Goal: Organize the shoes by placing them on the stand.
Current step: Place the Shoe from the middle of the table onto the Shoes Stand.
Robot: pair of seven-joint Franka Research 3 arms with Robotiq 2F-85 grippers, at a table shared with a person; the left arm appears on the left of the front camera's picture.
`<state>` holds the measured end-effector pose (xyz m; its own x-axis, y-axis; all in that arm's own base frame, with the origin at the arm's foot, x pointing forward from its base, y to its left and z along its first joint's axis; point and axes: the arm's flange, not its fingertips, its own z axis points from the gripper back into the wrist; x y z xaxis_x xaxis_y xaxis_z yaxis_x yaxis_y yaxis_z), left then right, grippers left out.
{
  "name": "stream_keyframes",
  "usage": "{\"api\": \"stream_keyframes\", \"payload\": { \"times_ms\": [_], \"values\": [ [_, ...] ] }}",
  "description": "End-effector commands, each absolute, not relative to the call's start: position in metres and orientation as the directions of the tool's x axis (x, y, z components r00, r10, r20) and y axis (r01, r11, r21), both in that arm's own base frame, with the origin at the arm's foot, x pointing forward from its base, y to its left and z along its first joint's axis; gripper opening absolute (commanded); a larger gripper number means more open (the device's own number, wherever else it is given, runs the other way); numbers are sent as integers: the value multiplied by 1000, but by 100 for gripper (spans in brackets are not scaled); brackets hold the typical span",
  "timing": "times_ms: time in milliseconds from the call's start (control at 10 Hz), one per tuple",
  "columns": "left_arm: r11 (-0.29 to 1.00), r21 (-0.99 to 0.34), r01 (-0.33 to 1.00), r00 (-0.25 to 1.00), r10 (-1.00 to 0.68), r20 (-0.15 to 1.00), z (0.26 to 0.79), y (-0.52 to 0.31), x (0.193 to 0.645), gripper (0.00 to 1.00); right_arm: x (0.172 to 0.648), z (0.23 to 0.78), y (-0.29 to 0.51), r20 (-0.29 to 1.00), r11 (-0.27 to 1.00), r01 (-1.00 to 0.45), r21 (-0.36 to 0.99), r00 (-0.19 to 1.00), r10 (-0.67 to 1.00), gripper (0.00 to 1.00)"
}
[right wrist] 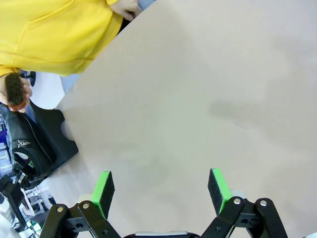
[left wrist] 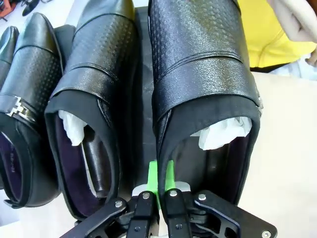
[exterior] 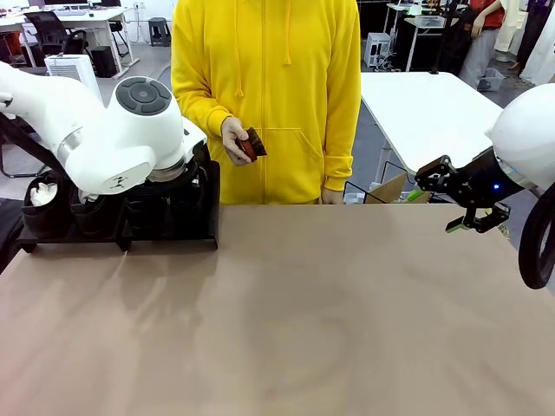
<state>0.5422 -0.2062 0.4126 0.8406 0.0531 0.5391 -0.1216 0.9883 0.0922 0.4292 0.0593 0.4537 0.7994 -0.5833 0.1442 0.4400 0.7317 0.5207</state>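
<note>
The shoes [left wrist: 198,74] are black and slightly glossy, with a fine pebbled grain on the toes and a smooth band across the instep; the two nearest the left wrist camera are stuffed with crumpled white paper [left wrist: 223,131], and one farther along carries a silver buckle [left wrist: 17,109]. They sit side by side in a row on the stand [exterior: 173,234], a low matte black platform at the far left of the table [exterior: 329,329], just in front of the person in the yellow hoodie [exterior: 277,95]. The left gripper [left wrist: 159,176] has its green pads closed on the rim of the rightmost shoe's opening, holding that shoe. The right gripper [right wrist: 161,191] hangs over bare tabletop with its fingers spread wide and nothing between them. In the front view the left arm's white body covers most of the stand, so the shoes there show mainly as dark shapes with a patch of white stuffing at the left end. The person's hand [exterior: 234,139] holds a small reddish-brown brush [exterior: 252,145], which is partly hidden by the fingers.
</note>
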Motion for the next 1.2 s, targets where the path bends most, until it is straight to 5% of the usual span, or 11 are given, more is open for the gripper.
{"api": "stream_keyframes", "payload": {
  "times_ms": [0, 400, 500, 900, 1100],
  "values": [
    [985, 93, -143, 832, 69, 550, 415, -209, 546, 16, 430, 452, 56, 147, 736, 416, 533, 812, -565, 100],
    [984, 99, -147, 819, 65, 570, 417, -208, 547, 93, 430, 452, 56, 147, 736, 416, 533, 812, -565, 100],
    [986, 88, -143, 814, 66, 577, 422, -209, 544, 100, 430, 452, 56, 147, 736, 416, 533, 812, -565, 100],
    [986, 1, -164, 833, 138, 536, 459, -217, 513, 100, 430, 452, 56, 147, 736, 416, 533, 812, -565, 100],
    [990, 46, -131, 824, 83, 560, 439, -219, 535, 100, 430, 452, 56, 147, 736, 416, 533, 812, -565, 100]
  ]
}}
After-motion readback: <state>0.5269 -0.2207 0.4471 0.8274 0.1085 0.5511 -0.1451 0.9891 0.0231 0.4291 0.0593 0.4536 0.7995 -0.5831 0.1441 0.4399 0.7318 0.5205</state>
